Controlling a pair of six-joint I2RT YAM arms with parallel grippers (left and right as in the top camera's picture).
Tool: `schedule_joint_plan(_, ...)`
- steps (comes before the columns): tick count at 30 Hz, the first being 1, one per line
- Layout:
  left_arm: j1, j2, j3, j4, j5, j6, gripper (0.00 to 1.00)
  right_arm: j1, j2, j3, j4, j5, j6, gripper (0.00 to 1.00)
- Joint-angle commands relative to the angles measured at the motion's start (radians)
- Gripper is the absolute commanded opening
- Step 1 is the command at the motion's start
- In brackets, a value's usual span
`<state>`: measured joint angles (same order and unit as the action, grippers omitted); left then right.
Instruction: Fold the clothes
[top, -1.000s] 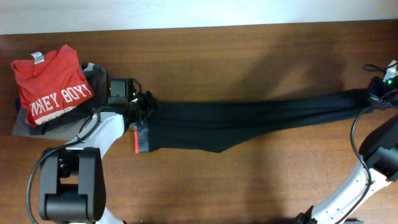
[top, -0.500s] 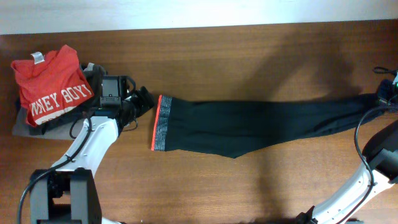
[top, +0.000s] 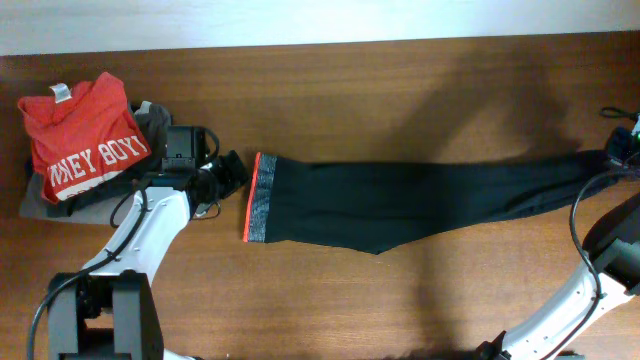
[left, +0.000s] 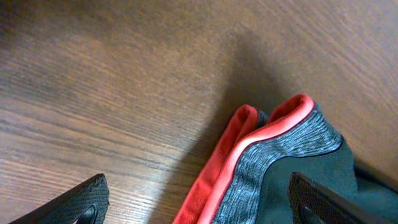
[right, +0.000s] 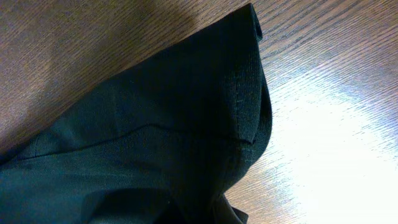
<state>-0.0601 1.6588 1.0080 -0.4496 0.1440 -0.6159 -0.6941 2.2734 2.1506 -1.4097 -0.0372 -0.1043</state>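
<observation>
Grey folded garment (top: 152, 118) mostly under red T-shirt with white lettering (top: 85, 145). Right gripper (top: 620, 153) cut by overhead edge, fingertips hidden behind long black soft-fabric trousers (right: 155, 137).

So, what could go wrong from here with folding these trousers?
1. The right gripper is shut on the leg ends at the far right; a pull could drag the trousers askew.
2. The waistband lies free, with the left gripper open beside it, so nothing anchors that end.
3. The red T-shirt sits close behind the left gripper and could get knocked.

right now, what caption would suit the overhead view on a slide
Long black soft-fabric trousers stretched across brown wooden table; open left gripper beside waistband, right gripper holding cuffs.
</observation>
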Motion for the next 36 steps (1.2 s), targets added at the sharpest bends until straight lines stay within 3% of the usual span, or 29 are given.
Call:
schedule_joint_plan(1, 0.004, -0.018, 0.010, -0.021, -0.010, 0.019, 0.92, -0.005, -0.027, 0.026, 0.000, 0.023, 0.008, 0.04)
schedule_joint_plan(7, 0.004, -0.019, 0.010, -0.073, -0.010, 0.019, 0.92, 0.015, -0.029, 0.026, -0.004, -0.039, -0.025, 0.04)
schedule_joint_plan(13, 0.004, -0.019, 0.010, -0.076, -0.010, 0.019, 0.92, 0.124, -0.029, 0.026, -0.039, -0.066, -0.072, 0.04)
schedule_joint_plan(36, 0.004, -0.019, 0.010, -0.090, -0.013, 0.019, 0.93, 0.809, -0.029, 0.013, -0.173, -0.053, -0.071, 0.04)
